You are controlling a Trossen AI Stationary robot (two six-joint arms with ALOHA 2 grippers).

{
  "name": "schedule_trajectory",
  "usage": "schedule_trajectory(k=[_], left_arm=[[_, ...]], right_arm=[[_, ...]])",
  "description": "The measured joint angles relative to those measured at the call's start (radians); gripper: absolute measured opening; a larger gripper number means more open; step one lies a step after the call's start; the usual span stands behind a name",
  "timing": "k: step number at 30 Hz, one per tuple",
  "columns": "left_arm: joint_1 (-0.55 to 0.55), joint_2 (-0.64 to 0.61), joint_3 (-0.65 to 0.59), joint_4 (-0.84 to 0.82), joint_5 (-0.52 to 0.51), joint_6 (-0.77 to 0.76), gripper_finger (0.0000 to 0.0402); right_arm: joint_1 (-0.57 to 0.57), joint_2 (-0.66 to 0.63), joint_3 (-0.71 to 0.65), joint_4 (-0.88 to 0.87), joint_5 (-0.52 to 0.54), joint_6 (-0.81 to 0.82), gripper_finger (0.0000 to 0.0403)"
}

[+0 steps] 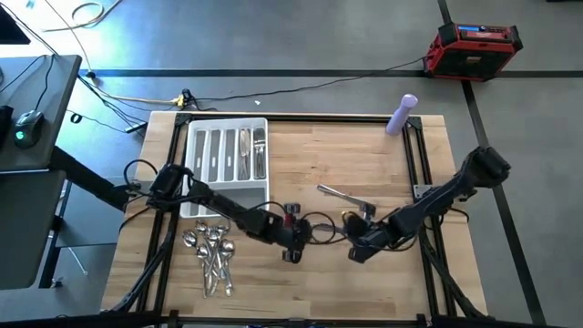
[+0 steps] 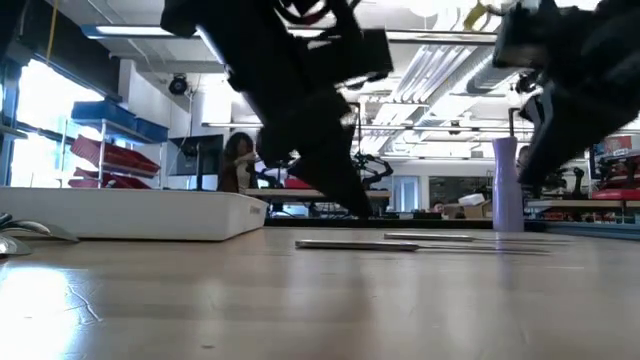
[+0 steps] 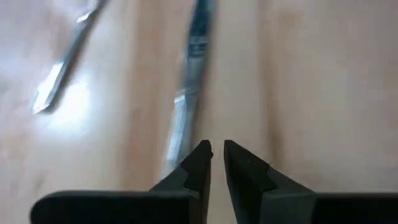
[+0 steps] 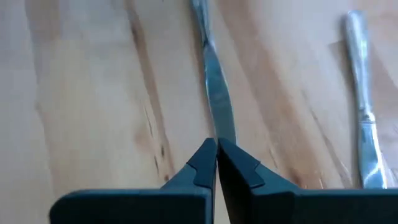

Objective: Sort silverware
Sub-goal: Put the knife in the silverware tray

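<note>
The bench (image 1: pixel 319 155) is pale butcher-block wood with a visible grain, framed by dark rails. At its back left stands a white plastic tray (image 1: pixel 197 173) with long narrow compartments; forks and other shiny pieces (image 1: pixel 253 153) lie in the compartments on its right side. In front of the tray, a loose heap of rounded, polished spoons (image 1: pixel 211 255) rests on the wood. Near the bench's middle lie long, thin, flat knives (image 1: pixel 339 194), glinting silver; the low view shows them (image 2: pixel 420 243) lying flat on the bench top.

The left gripper (image 1: pixel 293 239) reaches in low over the middle front of the bench. In its wrist view the left gripper (image 3: pixel 217 152) shows dark angular jaws clenched nearly together with only a thin slit between them, grasping nothing; a knife blade (image 3: pixel 186 99) lies just beside them on the wood, another piece (image 3: pixel 62 68) farther off.

The right gripper (image 1: pixel 358 246) sits just right of the left one. In its wrist view the right gripper (image 4: pixel 216 149) has its jaws clenched tip to tip over the end of a slim knife (image 4: pixel 214 81); whether they pinch it I cannot tell. A second knife (image 4: pixel 360 106) lies apart.

A lilac cylindrical bottle (image 1: pixel 402 114) stands at the back right.
</note>
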Motion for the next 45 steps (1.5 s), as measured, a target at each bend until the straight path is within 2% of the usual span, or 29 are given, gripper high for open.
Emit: schedule_trajectory(k=[5, 14, 17, 21, 27, 31, 37, 45], left_arm=[[0.024, 0.005, -0.012, -0.029, 0.000, 0.001, 0.0043], [0.061, 0.011, -0.077, 0.007, 0.038, -0.028, 0.0135], [0.079, 0.006, -0.093, 0.013, 0.114, -0.040, 0.0145], [0.085, 0.006, -0.097, 0.015, 0.192, -0.071, 0.0123], [0.074, 0.008, -0.098, 0.029, 0.282, -0.077, 0.0060], [0.073, 0.010, -0.099, 0.062, 0.325, -0.079, 0.0018], [0.071, 0.011, -0.099, 0.050, 0.328, -0.079, 0.0003], [0.063, 0.011, -0.099, 0.029, 0.300, -0.068, 0.0000]], right_arm=[[0.004, -0.035, -0.083, 0.109, -0.017, 0.036, 0.0000], [-0.008, -0.035, -0.260, 0.457, -0.176, 0.062, 0.0001], [-0.027, -0.035, -0.312, 0.529, -0.231, 0.123, 0.0014], [-0.048, -0.035, -0.363, 0.590, -0.246, 0.204, 0.0066], [-0.059, -0.037, -0.390, 0.602, -0.236, 0.288, 0.0172], [-0.066, -0.038, -0.390, 0.602, -0.228, 0.304, 0.0221], [-0.088, -0.078, -0.392, 0.579, -0.268, 0.293, 0.0229], [-0.088, -0.159, -0.402, 0.504, -0.149, 0.325, 0.0200]])
